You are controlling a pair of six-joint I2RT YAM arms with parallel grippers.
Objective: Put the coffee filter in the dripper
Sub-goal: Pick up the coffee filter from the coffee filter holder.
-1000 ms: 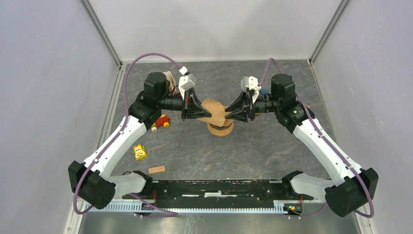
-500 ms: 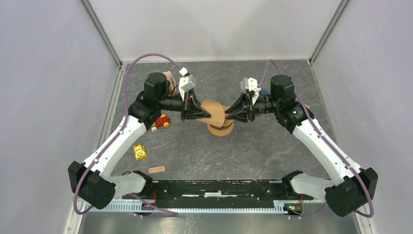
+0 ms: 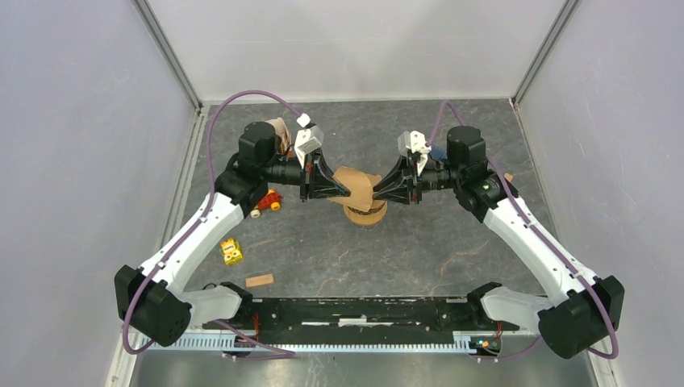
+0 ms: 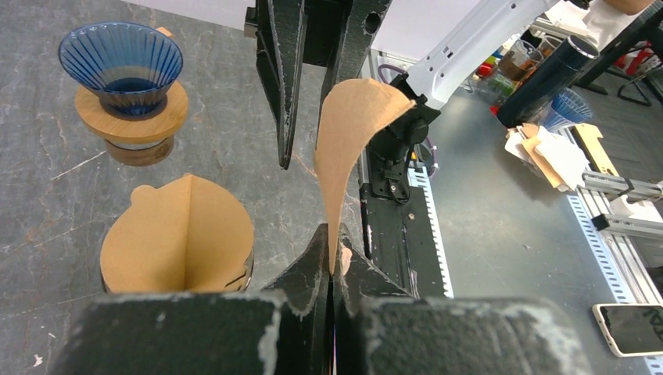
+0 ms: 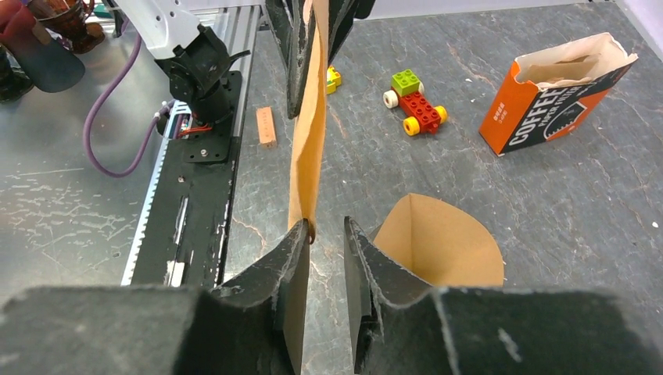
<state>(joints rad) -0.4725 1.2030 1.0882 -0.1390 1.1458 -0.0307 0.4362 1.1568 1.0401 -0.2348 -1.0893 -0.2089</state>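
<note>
A brown paper coffee filter [image 3: 356, 184] hangs in the air between both grippers, seen edge-on in the left wrist view [image 4: 349, 133] and the right wrist view [image 5: 308, 133]. My left gripper [image 4: 335, 239] is shut on its near edge, also seen from above [image 3: 347, 192]. My right gripper [image 5: 324, 227] stands open, and the filter's other edge rests against the tip of one finger [image 5: 295, 238]. Below them sits a round glass container with more brown filters in it [image 4: 178, 242]. A blue glass dripper [image 4: 121, 58] stands apart on a wooden collar.
An orange coffee filter box [image 5: 547, 98] stands open at the back left of the table [image 3: 279, 131]. A toy brick car [image 3: 266, 201], a yellow block [image 3: 232, 251] and a small wooden block [image 3: 259, 280] lie on the left. The arms' base rail [image 3: 355, 313] runs along the near edge.
The right gripper's jaws have narrowed around the filter's edge, and the right arm has shifted slightly left. The left gripper has kept its hold.
</note>
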